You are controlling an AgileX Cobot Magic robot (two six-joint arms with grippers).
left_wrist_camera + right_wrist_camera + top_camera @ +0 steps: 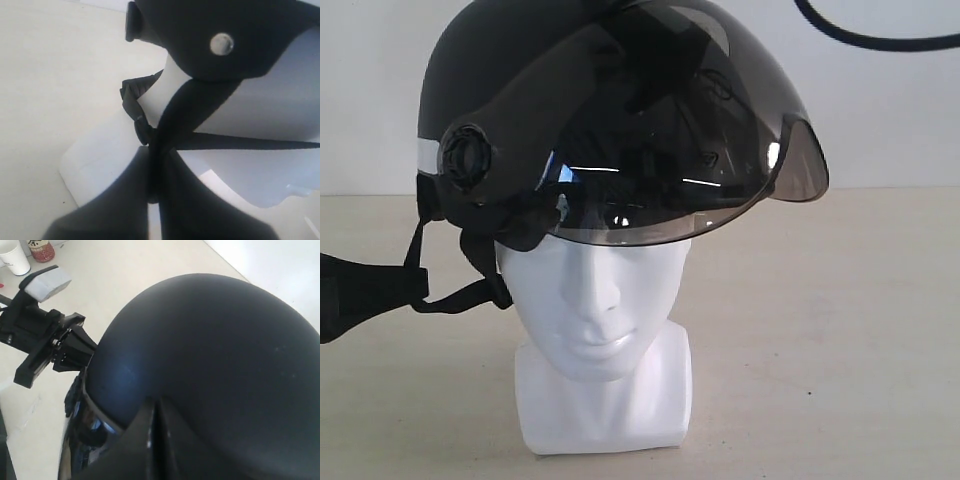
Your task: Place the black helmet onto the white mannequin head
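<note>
Black helmet (520, 90) sits on top of the white mannequin head (600, 300), down over the crown and forehead. Smoky visor (720, 160) juts forward over the eyes; nose, mouth and chin show below its edge. Head stands upright on its squared base on the pale desk (840, 350), face to the exterior camera. White stripe (427, 155) is on the helmet side, next to the round visor pivot.

Chin strap (450, 298) is drawn out sideways from that side of the helmet, beside the cheek, not under the chin. It stretches to a dark shape at the frame edge (too cropped to tell what).

Left claw (154, 162): the 2 fingers are pressed together, pinching the chin strap where the bands join, close to the neck.

Right claw (155, 407): tips look pressed together against the helmet's rounded shell. Nothing is visible between them, and contact with the shell is hard to confirm.

The right wrist view also shows the other arm (45, 335) beyond the helmet and 1 white cup (15, 257) far back on the desk.
</note>
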